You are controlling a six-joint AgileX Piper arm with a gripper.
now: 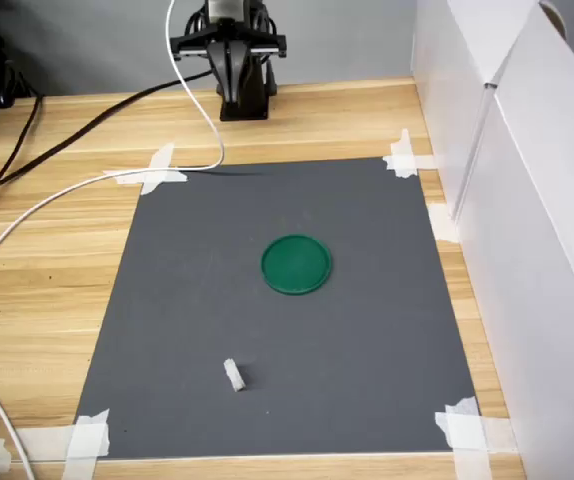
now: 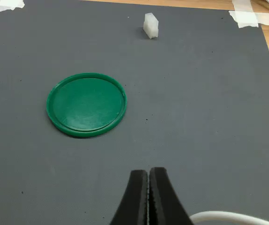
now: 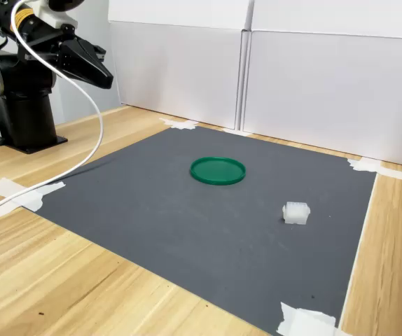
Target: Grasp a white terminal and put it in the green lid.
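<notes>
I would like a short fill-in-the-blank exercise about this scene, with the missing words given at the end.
1. The green lid lies on a dark ____ mat.
2. The white terminal rests on the mat, ____ the lid.
3. In the wrist view the jaws of the gripper are ____.
4. The mat's corners are fastened to the wooden table with white ____.

Missing words: grey; outside; shut; tape

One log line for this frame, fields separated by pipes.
hand: shut, empty, raised near base | terminal: on mat, apart from lid | lid: empty, mid-mat | stage: pre-grasp
</notes>
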